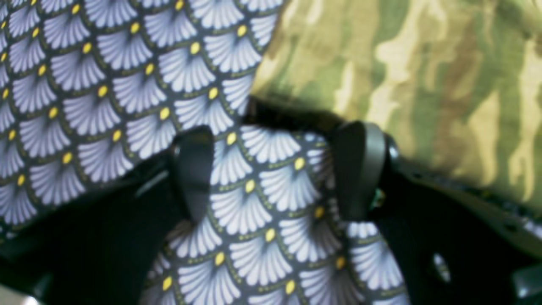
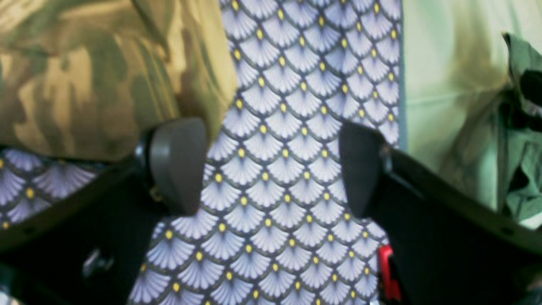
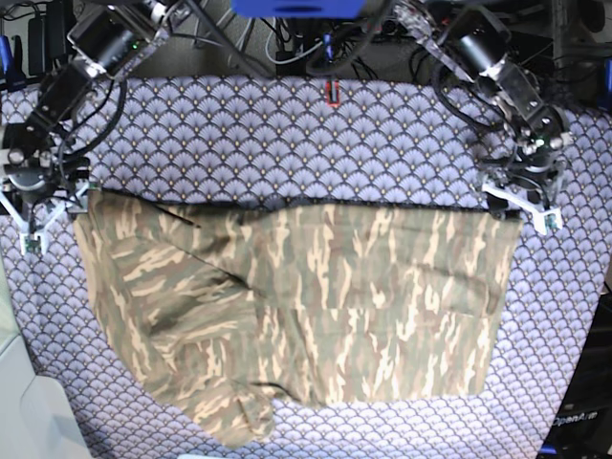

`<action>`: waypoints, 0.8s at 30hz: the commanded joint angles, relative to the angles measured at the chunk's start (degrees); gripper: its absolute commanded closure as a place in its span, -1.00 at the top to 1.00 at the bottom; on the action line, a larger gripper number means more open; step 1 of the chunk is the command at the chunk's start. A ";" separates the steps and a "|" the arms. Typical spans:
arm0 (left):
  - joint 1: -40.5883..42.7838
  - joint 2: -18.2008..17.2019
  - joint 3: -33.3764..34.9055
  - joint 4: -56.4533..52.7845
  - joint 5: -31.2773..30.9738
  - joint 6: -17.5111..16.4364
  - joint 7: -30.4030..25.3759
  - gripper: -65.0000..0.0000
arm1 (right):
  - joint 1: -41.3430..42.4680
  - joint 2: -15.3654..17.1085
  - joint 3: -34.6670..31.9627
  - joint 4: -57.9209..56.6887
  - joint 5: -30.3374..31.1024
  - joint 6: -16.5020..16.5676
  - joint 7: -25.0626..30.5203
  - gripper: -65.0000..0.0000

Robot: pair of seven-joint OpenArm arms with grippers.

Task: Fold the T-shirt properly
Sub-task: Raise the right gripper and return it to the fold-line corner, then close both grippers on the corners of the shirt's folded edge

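We note both arms are black and grey jointed links with loose black cables, ending in white bracket plates at the wrists. The left gripper [image 1: 275,169] has dark, rounded, matte finger pads [image 1: 360,169]. The right gripper [image 2: 271,167] has matching grey pads [image 2: 178,163] and a red part near its base.

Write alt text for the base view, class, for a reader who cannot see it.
A camouflage T-shirt lies spread, partly folded, on a purple scallop-patterned tablecloth. The left gripper and right gripper sit open at the shirt's two far corners, holding nothing.
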 commanded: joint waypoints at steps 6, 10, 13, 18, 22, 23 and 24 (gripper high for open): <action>-0.88 0.00 0.09 3.33 -4.32 -0.12 -0.60 0.33 | 0.79 0.64 -0.15 0.97 0.38 -0.25 1.97 0.54; -0.27 -2.81 0.09 2.10 -11.53 0.49 3.62 0.33 | 0.79 0.64 -0.15 0.97 0.38 -0.25 1.97 0.54; -0.27 -3.34 0.09 0.87 -14.52 0.58 3.54 0.33 | 0.79 0.64 -0.15 0.88 0.38 -0.25 1.97 0.54; -0.62 -3.34 0.09 -0.37 -14.61 0.67 3.54 0.33 | 0.79 0.64 -0.24 0.88 0.38 -0.25 1.97 0.54; -2.11 -3.25 0.09 -3.18 -14.70 0.67 3.54 0.33 | 0.79 0.64 -0.24 0.80 0.38 -0.25 1.97 0.54; -2.29 -3.25 0.09 -3.71 -14.70 0.67 3.54 0.33 | 0.79 0.73 -0.24 0.80 0.38 -0.25 1.97 0.54; -2.46 -3.25 0.09 -4.23 -14.70 0.67 3.54 0.33 | 0.79 0.82 -0.24 0.80 0.38 -0.25 1.97 0.54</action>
